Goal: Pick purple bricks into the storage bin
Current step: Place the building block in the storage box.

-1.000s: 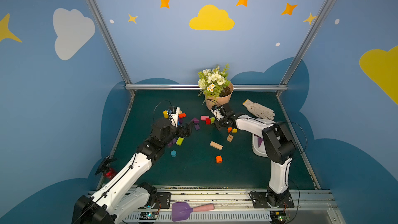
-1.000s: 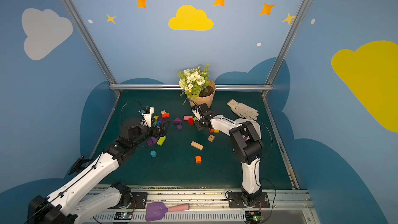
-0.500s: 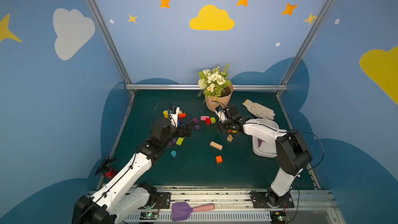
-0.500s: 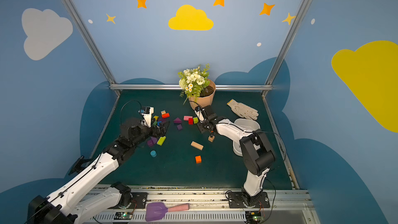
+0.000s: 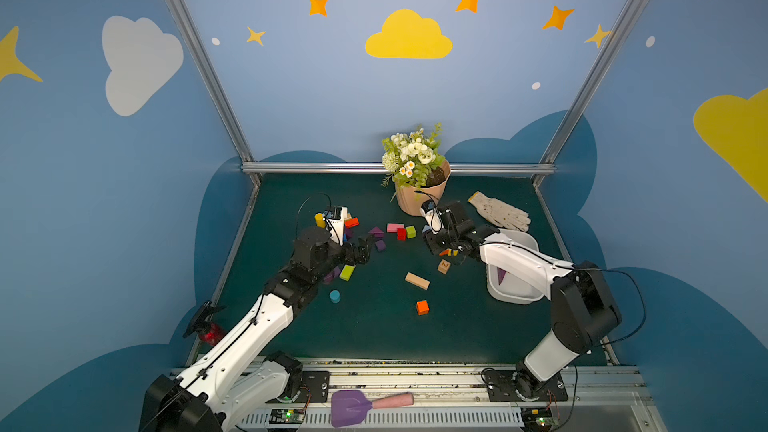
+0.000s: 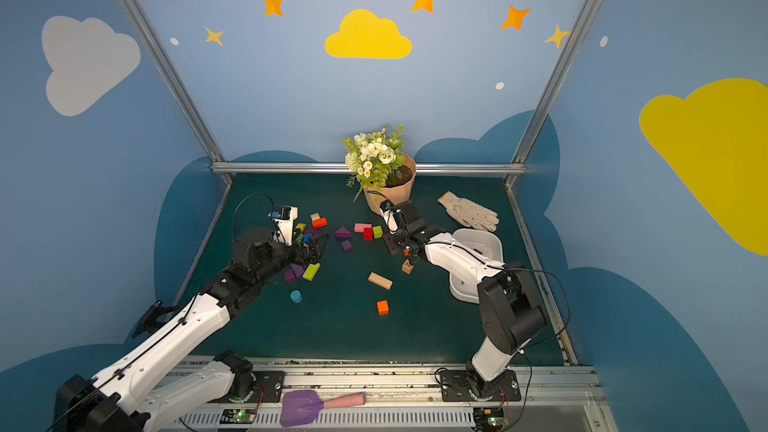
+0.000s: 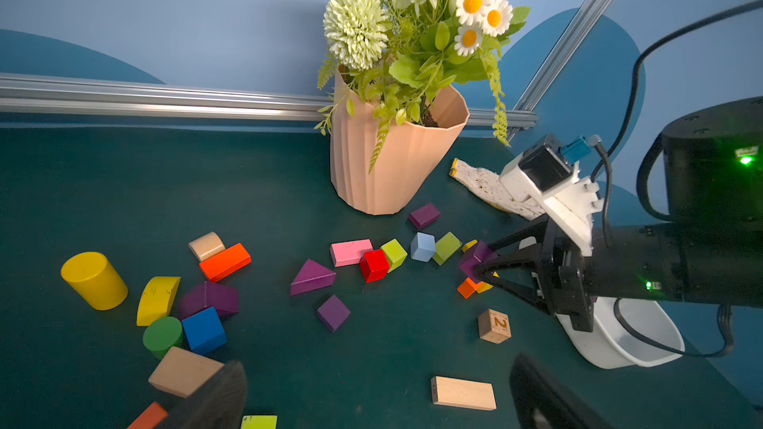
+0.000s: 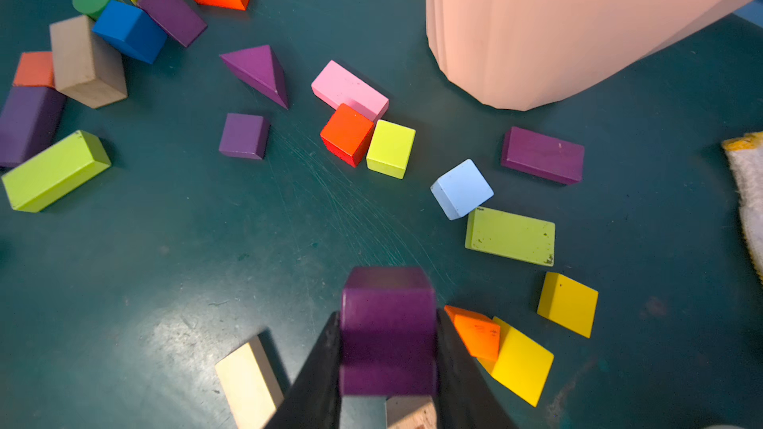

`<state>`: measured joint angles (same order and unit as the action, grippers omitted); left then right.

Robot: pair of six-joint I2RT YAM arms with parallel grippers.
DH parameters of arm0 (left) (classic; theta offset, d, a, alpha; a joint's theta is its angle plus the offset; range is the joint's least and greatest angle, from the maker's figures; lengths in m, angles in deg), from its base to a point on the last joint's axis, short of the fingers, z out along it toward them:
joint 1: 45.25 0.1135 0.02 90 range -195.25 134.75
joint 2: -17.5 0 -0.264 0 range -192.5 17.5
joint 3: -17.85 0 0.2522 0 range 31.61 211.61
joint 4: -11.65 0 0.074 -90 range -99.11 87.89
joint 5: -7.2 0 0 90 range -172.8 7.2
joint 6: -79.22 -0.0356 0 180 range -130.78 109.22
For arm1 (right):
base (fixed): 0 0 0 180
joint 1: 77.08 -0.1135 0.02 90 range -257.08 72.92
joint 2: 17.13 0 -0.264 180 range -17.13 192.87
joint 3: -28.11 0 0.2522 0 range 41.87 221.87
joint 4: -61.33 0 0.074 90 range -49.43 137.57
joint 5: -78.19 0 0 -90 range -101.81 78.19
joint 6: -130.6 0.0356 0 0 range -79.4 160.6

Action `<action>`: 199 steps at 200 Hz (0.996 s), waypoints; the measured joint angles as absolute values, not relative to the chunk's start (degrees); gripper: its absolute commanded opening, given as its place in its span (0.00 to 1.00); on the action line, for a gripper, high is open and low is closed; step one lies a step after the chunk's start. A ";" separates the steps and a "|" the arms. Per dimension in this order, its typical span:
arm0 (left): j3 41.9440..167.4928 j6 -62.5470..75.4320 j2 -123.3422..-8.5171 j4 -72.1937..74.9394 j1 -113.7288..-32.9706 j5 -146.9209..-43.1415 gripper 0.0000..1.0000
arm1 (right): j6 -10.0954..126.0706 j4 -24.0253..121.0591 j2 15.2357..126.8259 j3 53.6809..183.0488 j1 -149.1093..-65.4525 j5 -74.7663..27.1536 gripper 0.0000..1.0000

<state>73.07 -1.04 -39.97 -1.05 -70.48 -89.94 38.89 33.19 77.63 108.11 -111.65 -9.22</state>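
Note:
My right gripper (image 8: 388,348) is shut on a dark purple brick (image 8: 388,319), held just above the mat between the flowerpot and the storage bin (image 5: 511,296); the same grip shows in the left wrist view (image 7: 475,262). The white bin lies under the right forearm with a purple brick (image 5: 501,276) inside. My left gripper (image 5: 361,249) hangs open and empty over the left cluster. Loose purple bricks on the mat: a wedge (image 8: 258,70), a cube (image 8: 243,136), an oblong (image 8: 543,154) by the pot, and others (image 8: 171,14) (image 8: 27,123) in the left cluster.
The peach flowerpot (image 5: 419,193) stands at the back, with a white glove (image 5: 498,211) to its right. Pink (image 5: 395,227), red, green, yellow, orange and wooden blocks (image 5: 417,280) are scattered about the mat. A purple spade (image 5: 349,407) lies on the front rail.
The right gripper, still shut on the purple brick, has moved only a little to the right beside the pot, and its elbow has swung right, uncovering the bin. The left arm has not moved.

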 measured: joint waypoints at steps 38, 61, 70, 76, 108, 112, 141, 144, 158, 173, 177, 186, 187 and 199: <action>73.07 -0.82 -40.91 -1.05 -70.48 -90.75 1.00 | 40.40 33.19 77.17 107.39 -110.36 -9.44 0.33; 73.09 -0.93 -41.61 -1.03 -70.48 -92.10 1.00 | 41.95 33.09 75.57 105.97 -108.35 -9.96 0.33; 73.26 -1.06 -42.09 -1.07 -70.48 -92.91 1.00 | 42.45 33.06 74.76 105.40 -107.34 -10.33 0.33; 73.50 -1.08 -42.49 -1.14 -70.48 -93.50 1.00 | 43.04 32.98 74.28 105.10 -106.60 -10.53 0.33; 74.49 -1.00 -43.71 -1.18 -70.48 -95.86 1.00 | 45.58 32.54 71.66 103.54 -102.71 -10.90 0.33; 74.53 -0.95 -43.78 -1.18 -70.48 -96.08 1.00 | 45.84 32.36 71.31 103.43 -102.18 -10.90 0.33; 74.57 -0.80 -44.26 -1.14 -70.48 -97.28 1.00 | 47.94 31.10 69.78 103.26 -99.30 -10.42 0.34; 74.57 -0.78 -44.30 -1.16 -70.48 -97.37 1.00 | 48.18 30.97 69.67 103.24 -99.03 -10.35 0.34; 74.57 -0.65 -44.50 -1.18 -70.51 -97.76 1.00 | 49.18 29.92 69.17 103.24 -97.90 -9.85 0.34; 74.57 -0.65 -44.67 -1.16 -70.70 -98.20 1.00 | 49.99 29.06 68.64 103.24 -96.83 -8.93 0.34; 74.57 -0.67 -44.78 -1.16 -70.77 -98.40 1.00 | 50.36 28.82 68.47 103.24 -96.45 -8.63 0.34; 74.57 -0.67 -45.00 -1.14 -70.92 -98.88 1.00 | 51.02 28.15 68.05 103.24 -95.80 -8.06 0.34; 74.60 -0.67 -45.02 -1.11 -70.97 -98.94 1.00 | 51.13 28.06 67.97 103.24 -95.73 -7.97 0.34; 74.70 -0.78 -45.63 -1.11 -71.40 -99.73 1.00 | 52.13 27.14 67.20 103.24 -94.84 -7.12 0.34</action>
